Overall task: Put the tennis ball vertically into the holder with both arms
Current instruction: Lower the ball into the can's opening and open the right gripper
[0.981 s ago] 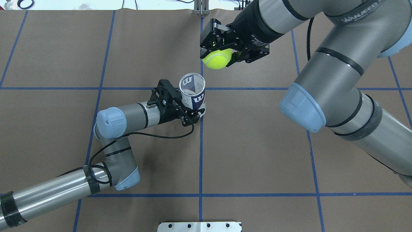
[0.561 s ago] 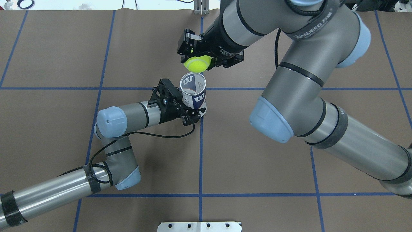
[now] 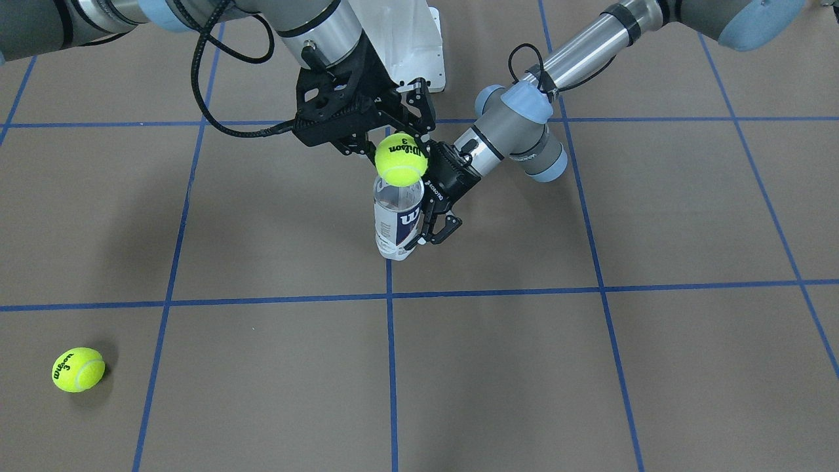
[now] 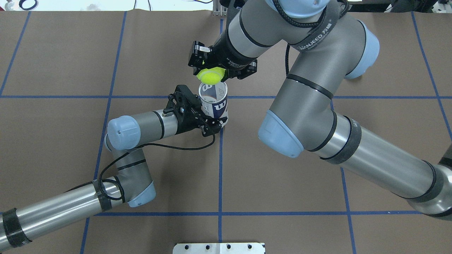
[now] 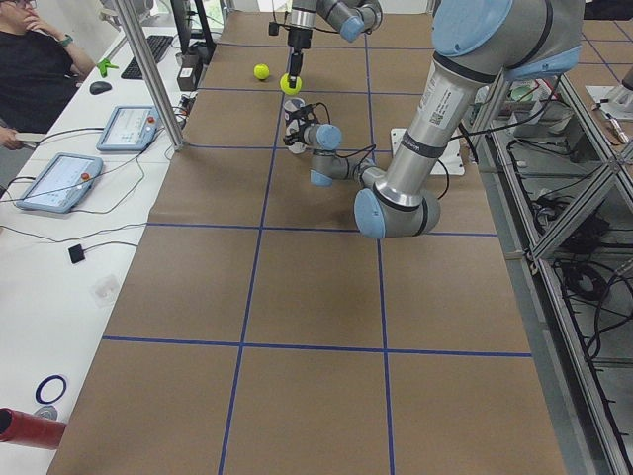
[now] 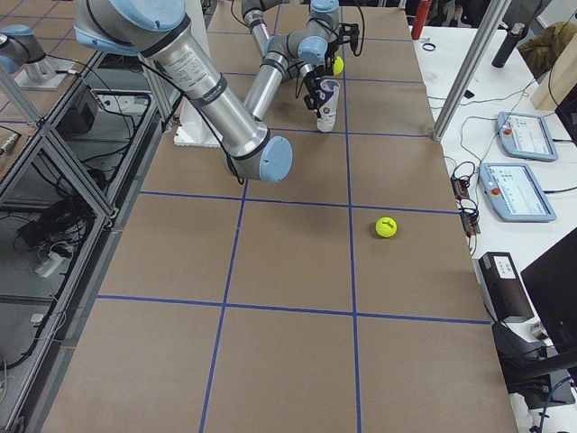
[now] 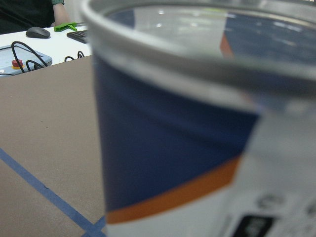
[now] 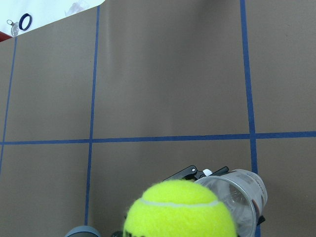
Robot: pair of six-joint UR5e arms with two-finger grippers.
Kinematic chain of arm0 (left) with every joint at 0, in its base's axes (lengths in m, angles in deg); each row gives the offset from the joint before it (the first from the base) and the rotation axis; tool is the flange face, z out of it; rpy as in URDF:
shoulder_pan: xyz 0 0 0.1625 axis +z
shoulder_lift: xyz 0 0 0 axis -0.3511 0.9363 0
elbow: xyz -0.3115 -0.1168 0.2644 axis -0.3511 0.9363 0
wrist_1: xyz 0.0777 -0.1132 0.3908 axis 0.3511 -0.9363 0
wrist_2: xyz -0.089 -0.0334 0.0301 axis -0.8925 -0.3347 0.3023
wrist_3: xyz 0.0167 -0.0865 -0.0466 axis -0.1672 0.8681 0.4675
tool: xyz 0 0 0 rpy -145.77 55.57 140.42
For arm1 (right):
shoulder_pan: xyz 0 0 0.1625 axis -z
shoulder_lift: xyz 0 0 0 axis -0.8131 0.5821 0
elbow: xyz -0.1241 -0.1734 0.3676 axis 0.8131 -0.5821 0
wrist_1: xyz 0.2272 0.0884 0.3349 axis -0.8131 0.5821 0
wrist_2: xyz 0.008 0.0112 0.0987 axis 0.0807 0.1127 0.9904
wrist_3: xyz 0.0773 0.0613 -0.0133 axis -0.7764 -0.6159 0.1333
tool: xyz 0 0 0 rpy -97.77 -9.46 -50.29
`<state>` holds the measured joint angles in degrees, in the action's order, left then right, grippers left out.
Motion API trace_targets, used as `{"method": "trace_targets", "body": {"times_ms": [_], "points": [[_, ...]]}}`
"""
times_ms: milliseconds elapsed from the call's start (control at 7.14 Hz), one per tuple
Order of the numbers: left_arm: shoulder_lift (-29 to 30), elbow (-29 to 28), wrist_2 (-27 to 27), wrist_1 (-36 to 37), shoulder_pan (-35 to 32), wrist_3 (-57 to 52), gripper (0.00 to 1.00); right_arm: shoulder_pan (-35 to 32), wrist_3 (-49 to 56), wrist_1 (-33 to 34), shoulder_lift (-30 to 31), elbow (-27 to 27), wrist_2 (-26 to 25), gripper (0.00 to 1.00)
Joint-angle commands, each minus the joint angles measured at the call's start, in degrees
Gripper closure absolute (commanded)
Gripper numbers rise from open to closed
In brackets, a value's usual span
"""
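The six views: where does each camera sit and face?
Overhead exterior: behind and above, facing forward and down; left arm enters left, right arm right.
Exterior front-facing: across the table, looking back and down; arms mirrored.
Exterior left: table's left end, looking along it; left arm near.
Exterior right: opposite end; right arm near.
Left wrist-mounted: against the holder; no arm shows.
Right wrist-mounted: looks down past the tennis ball; left arm's edge shows.
Shared: front-facing and side views show the loose ball.

You see: tennis ball (image 8: 180, 210), bottom centre, cropped | holder (image 8: 247, 192), open mouth, just right of ball | counter (image 8: 168, 74), brown, blue lines (image 8: 163, 139).
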<state>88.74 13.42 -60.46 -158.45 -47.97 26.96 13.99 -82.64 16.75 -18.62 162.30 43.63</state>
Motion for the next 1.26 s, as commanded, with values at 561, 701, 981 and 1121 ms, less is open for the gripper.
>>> {"method": "trace_targets", "body": {"times_ms": [561,701,981,1121], "points": [[0.14,0.09,-0.09,0.09,-0.1,0.08,0.14,0.86,-0.22,0.06,0.22,-2.91,-0.46,1.0],[0.14,0.09,-0.09,0.09,-0.18,-0.01,0.13,0.86,-1.0,0.06,0.13,-3.17,-0.64,0.65],[0.23,0.18,-0.09,0.09,-0.18,0.08,0.12,0.86,-1.36,0.06,-0.04,-3.0,-1.77,0.02],[0.23,0.18,-0.09,0.09,-0.18,0.08,0.12,0.86,-1.28,0.06,-0.04,-2.74,-1.87,0.01]]}}
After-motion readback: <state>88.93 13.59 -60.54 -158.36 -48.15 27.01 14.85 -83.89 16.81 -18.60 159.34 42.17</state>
